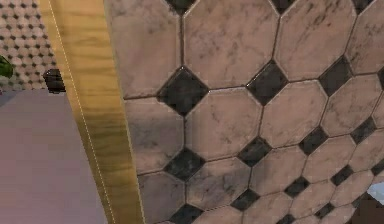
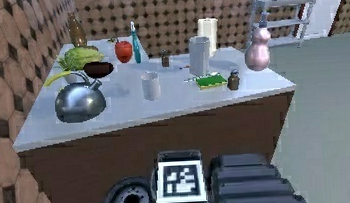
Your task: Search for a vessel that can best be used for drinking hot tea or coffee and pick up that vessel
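Note:
A pale grey cup (image 2: 150, 86) stands upright near the middle of the light countertop (image 2: 124, 120) in the arm side view. Right of it and farther back stands a taller white cup (image 2: 199, 56). A shiny metal kettle (image 2: 79, 100) sits left of the grey cup. At that view's bottom edge a white square with black marks (image 2: 182, 179) shows, and right of it the dark body of my gripper (image 2: 128, 201), well short of the counter's front edge. Its far end is cut off, so I cannot tell whether it holds anything.
Also on the counter: a dark bowl (image 2: 98, 68) by leafy greens (image 2: 77, 60), a red fruit (image 2: 123, 51), a teal bottle (image 2: 136, 41), a paper roll (image 2: 208, 35), a pink vase (image 2: 259, 51), a green sponge (image 2: 211, 82). A tiled wall (image 1: 260, 110) and a wooden edge (image 1: 95, 100) stand close in the forward view.

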{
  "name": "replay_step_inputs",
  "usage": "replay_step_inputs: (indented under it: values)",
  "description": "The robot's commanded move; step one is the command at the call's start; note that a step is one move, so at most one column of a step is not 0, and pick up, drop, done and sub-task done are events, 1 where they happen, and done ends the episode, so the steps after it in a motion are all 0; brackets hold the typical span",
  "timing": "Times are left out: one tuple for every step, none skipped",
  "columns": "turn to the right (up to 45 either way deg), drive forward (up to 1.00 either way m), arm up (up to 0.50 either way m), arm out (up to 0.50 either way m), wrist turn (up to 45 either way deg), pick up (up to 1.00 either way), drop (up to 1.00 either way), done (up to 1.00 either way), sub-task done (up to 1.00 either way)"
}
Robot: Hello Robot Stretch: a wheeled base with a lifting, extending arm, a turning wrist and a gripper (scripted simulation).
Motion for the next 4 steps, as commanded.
replay_step_inputs:
  values:
    - [0.0, 0.00, 0.00, 0.50, 0.0, 0.00, 0.00, 0.00, 0.00]
    - [0.0, 0.00, 0.00, 0.00, 45.0, 0.00, 0.00, 0.00, 0.00]
    - [0.0, 0.00, 0.00, 0.00, 45.0, 0.00, 0.00, 0.00, 0.00]
    - [0.0, 0.00, 0.00, 0.00, 45.0, 0.00, 0.00, 0.00, 0.00]
